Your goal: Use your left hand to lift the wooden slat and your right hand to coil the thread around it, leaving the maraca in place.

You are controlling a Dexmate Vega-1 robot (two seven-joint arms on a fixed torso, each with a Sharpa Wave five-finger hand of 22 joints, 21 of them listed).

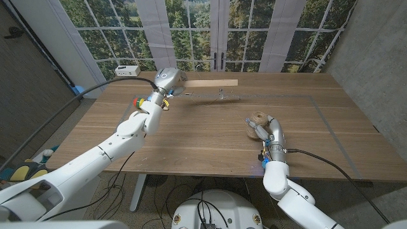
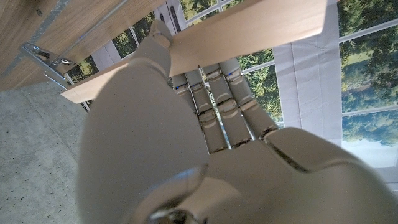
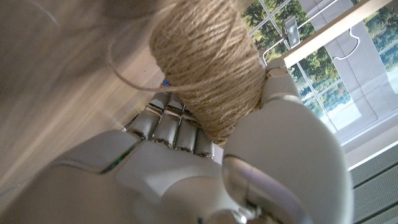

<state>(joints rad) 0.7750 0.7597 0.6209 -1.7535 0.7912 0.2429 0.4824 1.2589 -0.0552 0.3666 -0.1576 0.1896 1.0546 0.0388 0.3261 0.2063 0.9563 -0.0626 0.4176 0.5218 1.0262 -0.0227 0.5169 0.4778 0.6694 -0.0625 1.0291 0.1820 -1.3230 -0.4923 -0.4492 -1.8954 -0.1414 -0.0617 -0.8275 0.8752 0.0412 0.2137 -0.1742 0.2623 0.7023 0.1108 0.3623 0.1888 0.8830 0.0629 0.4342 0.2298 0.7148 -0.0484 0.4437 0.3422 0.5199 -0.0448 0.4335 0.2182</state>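
Slat (image 1: 210,83): flat pale wood, left hand (image 1: 166,79) gripping; rough twine spool (image 1: 257,122).

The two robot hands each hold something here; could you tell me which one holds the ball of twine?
The right hand, low over the table's right half, grips the twine ball; the left hand holds the wooden slat up.

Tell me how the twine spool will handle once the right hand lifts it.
The twine spool looks rounded, so it would probably roll if released. Its rough fibre should resist slipping in the right hand. A loose strand loops off it, likely floppy and prone to snagging.
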